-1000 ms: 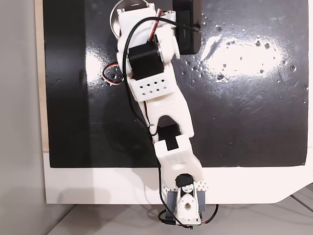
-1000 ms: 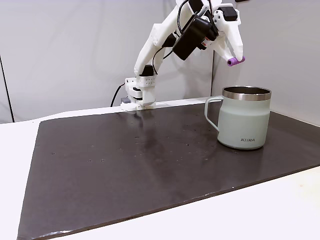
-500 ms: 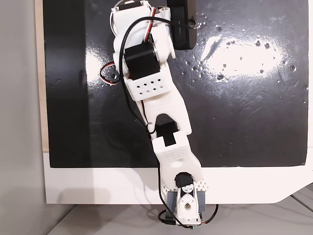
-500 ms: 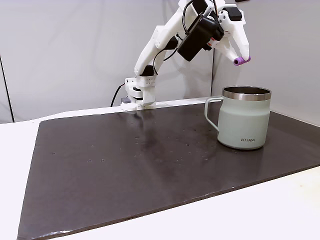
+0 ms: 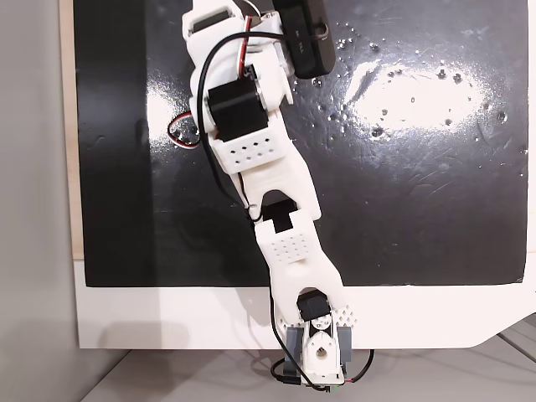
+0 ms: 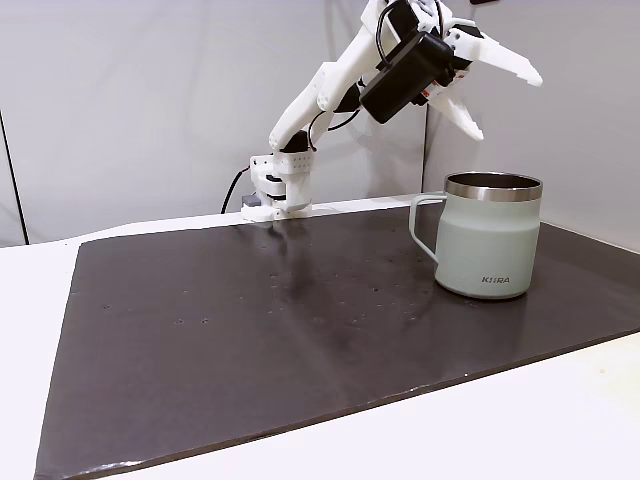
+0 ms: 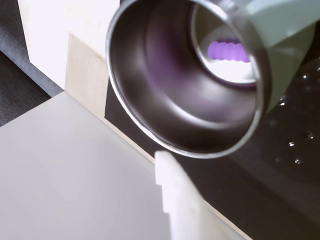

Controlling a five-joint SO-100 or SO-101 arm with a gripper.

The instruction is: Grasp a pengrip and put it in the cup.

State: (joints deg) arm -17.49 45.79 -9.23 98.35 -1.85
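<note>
Hovering above the pale sage-green steel-lined round mug [image 6: 489, 235] with white two-finger gripper [image 6: 503, 98] jaws spread wide and empty — small ribbed light-purple soft tube [image 7: 229, 50] lying inside at the mug's bottom, toward 1 o'clock in the wrist view — release apparently made.

Black glossy mat [image 6: 300, 330], speckled with small droplets, lying on white table [image 6: 560, 420]; grey wall [image 6: 130, 110] behind.

Arm [image 6: 320, 95]: stretched up and forward from its base [image 6: 277, 188] at the worktop's far edge.
Wrist: raised high, tilted downward.
Pincer [image 6: 500, 95]: jaws spread wide apart, nothing between them.
White finger [image 7: 172, 192]: at the wrist view's bottom edge.
</note>
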